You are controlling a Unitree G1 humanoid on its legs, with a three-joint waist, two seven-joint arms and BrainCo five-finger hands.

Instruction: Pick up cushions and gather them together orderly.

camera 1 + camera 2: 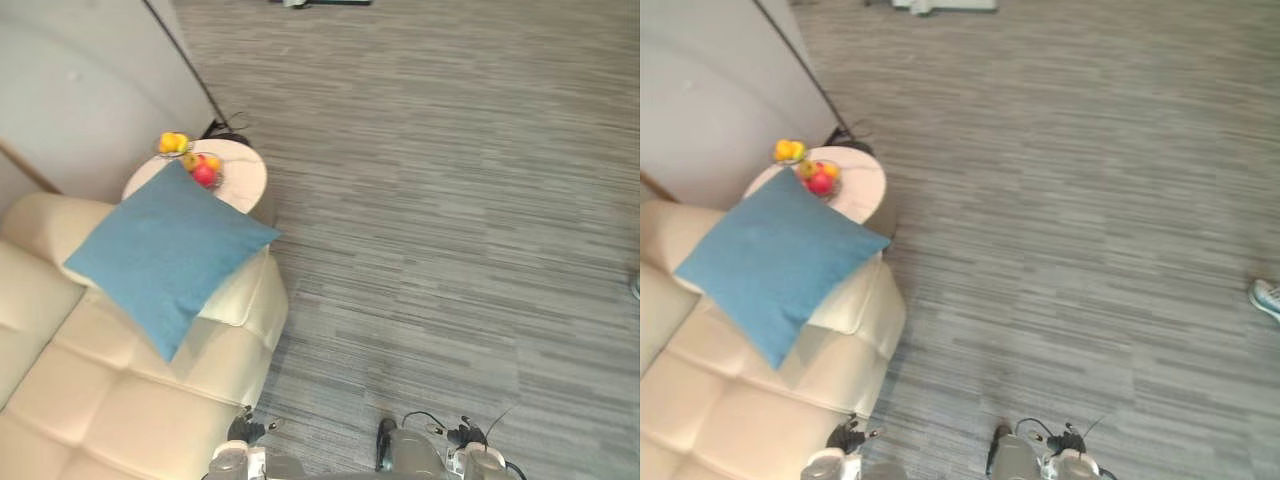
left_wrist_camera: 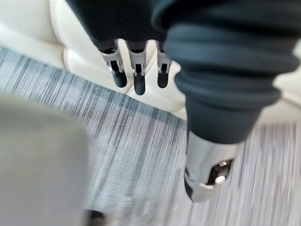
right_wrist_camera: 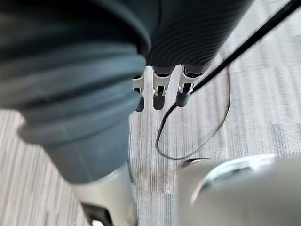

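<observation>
1. The left hand [image 2: 139, 77] hangs at the robot's side with its fingers straight and relaxed, holding nothing. Just past its fingertips is the cream leather sofa [image 1: 90, 400], where the sofa's edge meets the grey carpet floor [image 1: 450, 200].
2. The right hand [image 3: 159, 96] hangs the same way, fingers loose and empty, with bare carpet below it and the sofa off to its inner side, past the left hand.
3. The one cushion in sight is a blue square cushion [image 1: 170, 255]. It lies ahead of the left hand and further to that hand's outer side, resting across the sofa's armrest [image 1: 245, 300].
4. The cushion sits cornerwise and has no real long axis. One corner points away toward the small round worktop [image 1: 245, 175] and the opposite corner points back over the seat, toward the left hand.
5. The worktop, just beyond the cushion's far corner, carries fruit [image 1: 203, 172].
6. A person's shoe [image 1: 1266, 297] shows well off to the right hand's outer side.
7. By my reading no pick has begun. The left hand is clearly the nearer one, and it would need to rise and reach forward to the cushion's near corner.
</observation>
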